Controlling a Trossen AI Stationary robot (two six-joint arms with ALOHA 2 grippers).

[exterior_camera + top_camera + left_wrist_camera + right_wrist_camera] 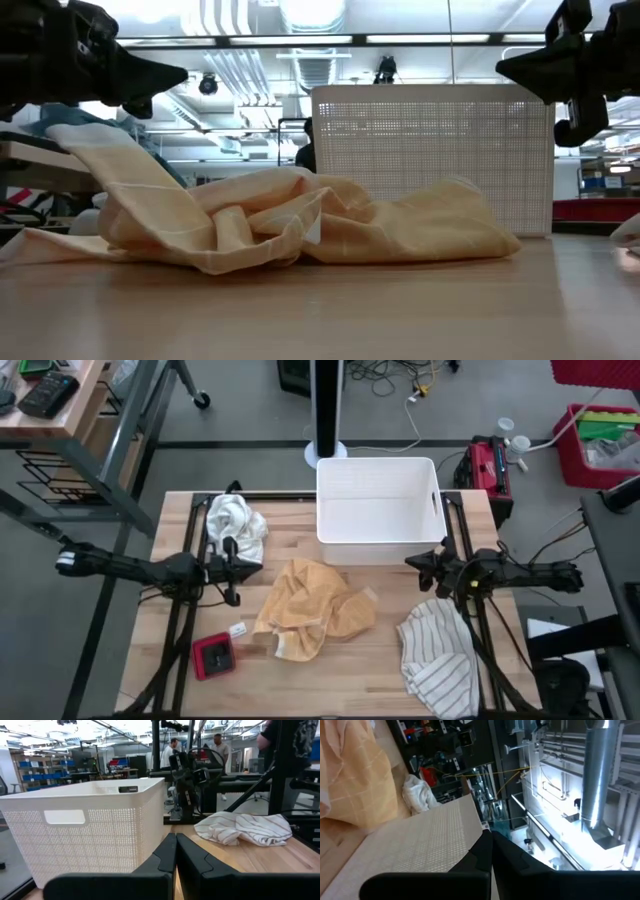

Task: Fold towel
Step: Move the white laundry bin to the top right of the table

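Crumpled yellow-orange checked cloth towel [290,225] lies mid-table, before the white perforated plastic basket [378,508] — both the left gripper [232,560] and the right gripper [428,563] hover closed, empty. Open them, then pinch two corners — spread flat first.

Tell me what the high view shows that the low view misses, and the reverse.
Only the high view shows the white towel beside the left gripper, the striped towel by the right gripper, the red device and the full table. Only the low view shows the room's ceiling lights and how high the yellow towel's folds stand. Both show the crumpled yellow towel in front of the white basket, with both grippers shut and holding nothing.
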